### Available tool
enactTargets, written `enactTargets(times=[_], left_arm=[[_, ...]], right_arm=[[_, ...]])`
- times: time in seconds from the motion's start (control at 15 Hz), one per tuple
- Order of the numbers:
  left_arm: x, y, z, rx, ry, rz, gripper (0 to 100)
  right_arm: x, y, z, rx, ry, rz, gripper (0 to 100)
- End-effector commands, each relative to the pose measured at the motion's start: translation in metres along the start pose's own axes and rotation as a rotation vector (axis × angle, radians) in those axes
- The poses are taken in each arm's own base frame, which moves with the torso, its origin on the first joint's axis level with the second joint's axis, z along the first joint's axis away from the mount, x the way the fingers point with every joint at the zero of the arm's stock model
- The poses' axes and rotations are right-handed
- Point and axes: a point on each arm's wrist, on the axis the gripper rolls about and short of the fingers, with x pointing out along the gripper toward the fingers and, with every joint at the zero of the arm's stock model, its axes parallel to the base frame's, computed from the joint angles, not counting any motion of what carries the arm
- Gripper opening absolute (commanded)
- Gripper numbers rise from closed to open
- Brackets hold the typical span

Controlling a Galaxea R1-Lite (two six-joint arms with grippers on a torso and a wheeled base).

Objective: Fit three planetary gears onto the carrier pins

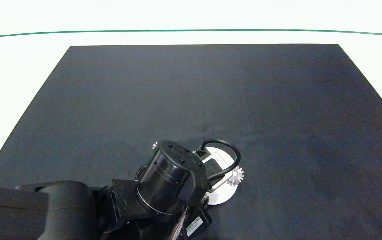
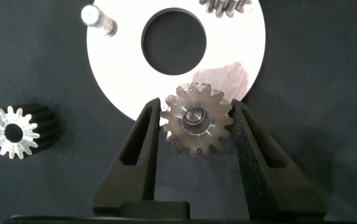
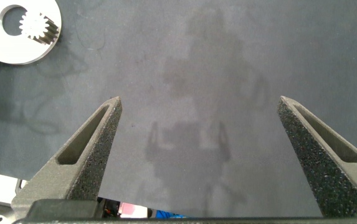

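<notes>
In the left wrist view, the white disc [image 2: 240, 56] lies on the black mat with its carrier pins. One pin [image 2: 97, 17] stands bare. A silvery planetary gear [image 2: 197, 121] sits over a second pin, whose end shows in the gear's hole. My left gripper [image 2: 195, 107] is shut on this gear, its fingers [image 2: 142, 146] touching the teeth on both sides. Another gear [image 2: 225, 6] sits at the disc's far rim and shows in the head view [image 1: 236, 176]. A loose gear [image 2: 13, 130] lies on the mat beside the disc. My right gripper [image 3: 200, 99] hangs open over bare mat, far from the disc [image 3: 16, 53].
The left arm [image 1: 171, 176] covers most of the disc [image 1: 222, 196] in the head view. The black mat [image 1: 211, 100] stretches bare beyond it. White table surface [image 1: 11, 83] surrounds the mat. The right arm is out of the head view.
</notes>
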Motion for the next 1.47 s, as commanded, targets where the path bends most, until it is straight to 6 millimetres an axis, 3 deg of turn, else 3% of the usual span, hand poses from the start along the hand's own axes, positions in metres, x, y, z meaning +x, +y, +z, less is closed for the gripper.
enactTargets(times=[0.07, 1.47], left_arm=[[0.0008, -0.0003, -0.0008, 0.001, 0.003, 0.0, 0], [0.0037, -0.0024, -0.0018, -0.008, -0.021, -0.023, 0]], right_arm=[[-0.0001, 0.0, -0.0003, -0.002, 0.003, -0.001, 100], [-0.0001, 0.0, -0.0003, -0.002, 0.003, -0.001, 100]])
